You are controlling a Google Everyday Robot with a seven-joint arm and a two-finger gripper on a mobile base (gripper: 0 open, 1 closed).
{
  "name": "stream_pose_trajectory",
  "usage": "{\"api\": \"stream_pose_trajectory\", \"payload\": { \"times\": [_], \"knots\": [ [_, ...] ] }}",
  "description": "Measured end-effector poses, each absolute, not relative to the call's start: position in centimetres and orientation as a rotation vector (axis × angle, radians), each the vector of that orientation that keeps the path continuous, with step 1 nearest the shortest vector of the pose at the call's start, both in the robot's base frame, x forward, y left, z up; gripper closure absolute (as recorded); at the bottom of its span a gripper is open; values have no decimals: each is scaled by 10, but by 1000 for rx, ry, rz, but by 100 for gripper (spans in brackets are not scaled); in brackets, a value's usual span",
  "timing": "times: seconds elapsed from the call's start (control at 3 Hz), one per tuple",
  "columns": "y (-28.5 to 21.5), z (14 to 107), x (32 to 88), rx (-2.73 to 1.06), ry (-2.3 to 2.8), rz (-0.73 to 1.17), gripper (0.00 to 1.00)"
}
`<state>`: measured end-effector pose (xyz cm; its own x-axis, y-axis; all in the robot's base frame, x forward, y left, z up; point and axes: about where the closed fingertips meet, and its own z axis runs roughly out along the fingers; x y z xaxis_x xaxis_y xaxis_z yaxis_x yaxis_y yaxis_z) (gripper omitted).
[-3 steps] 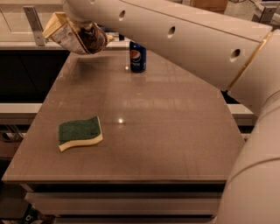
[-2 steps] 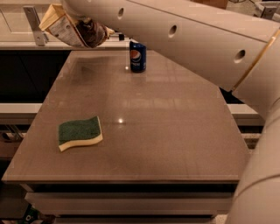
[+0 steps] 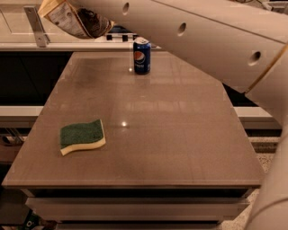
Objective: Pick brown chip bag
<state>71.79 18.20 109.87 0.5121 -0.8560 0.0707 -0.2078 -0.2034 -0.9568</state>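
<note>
The brown chip bag (image 3: 72, 20) hangs tilted in the air at the top left, well above the table's far left corner, its pale yellow edge pointing up and left. My gripper (image 3: 92, 8) is at the end of the white arm (image 3: 193, 31) that crosses the top of the view. It is shut on the bag's upper part and is mostly cut off by the top edge. Nothing of the bag touches the table (image 3: 171, 134).
A blue Pepsi can (image 3: 141, 55) stands upright near the table's far edge. A green-and-yellow sponge (image 3: 82, 136) lies flat at the near left. A counter with a metal bracket (image 3: 36, 27) runs behind the table. My arm's lower link fills the right edge.
The arm has lifted the bag higher and slightly left, so it is now partly cut off by the top of the view. The can and sponge have not moved.
</note>
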Motion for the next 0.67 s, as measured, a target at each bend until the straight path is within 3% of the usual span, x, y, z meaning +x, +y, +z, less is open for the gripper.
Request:
{"api": "stream_pose_trajectory", "payload": {
  "times": [0.67],
  "knots": [
    [176,1119,715,-1676,888,-810,100]
  ]
}}
